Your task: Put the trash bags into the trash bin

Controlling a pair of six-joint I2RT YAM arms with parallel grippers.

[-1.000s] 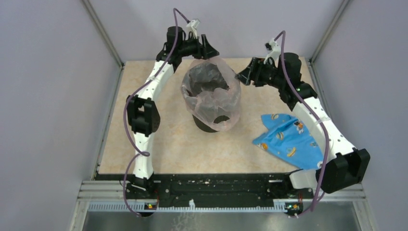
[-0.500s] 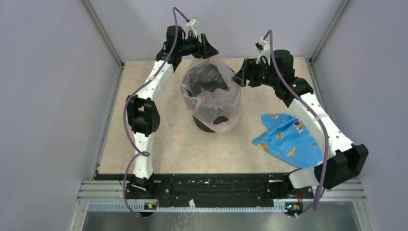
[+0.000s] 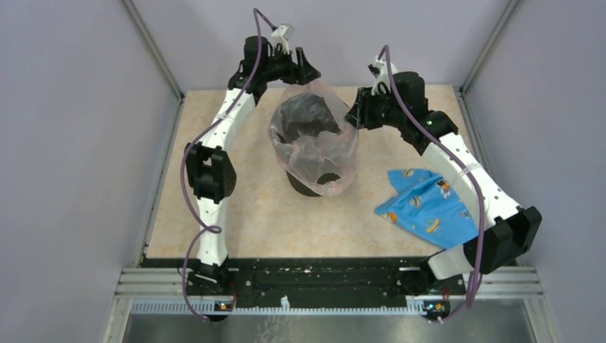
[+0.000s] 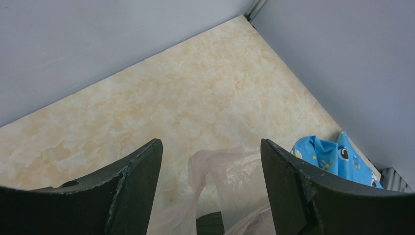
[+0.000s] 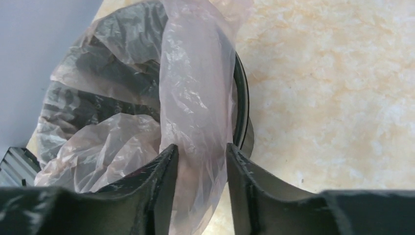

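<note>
Bag (image 3: 314, 146), of pink film, is being draped inside the bin (image 3: 306, 187) and over its rim. A fold at the right rim is lying between the closing jaws of the right gripper (image 5: 200, 149). The left gripper (image 4: 210, 144) is being held open above the far rim, touching nothing. The fold is probably best being drawn outward and down over the rim, slowly, lest the light bin be tipped. Nothing but film is being seen in the bin. A cloth (image 3: 429, 207) is lying well apart.

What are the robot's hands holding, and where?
The right gripper is closing on, but not yet holding, the thin translucent pale-pink plastic bag at a fold at its edge. The left gripper, open, holds nothing.
</note>
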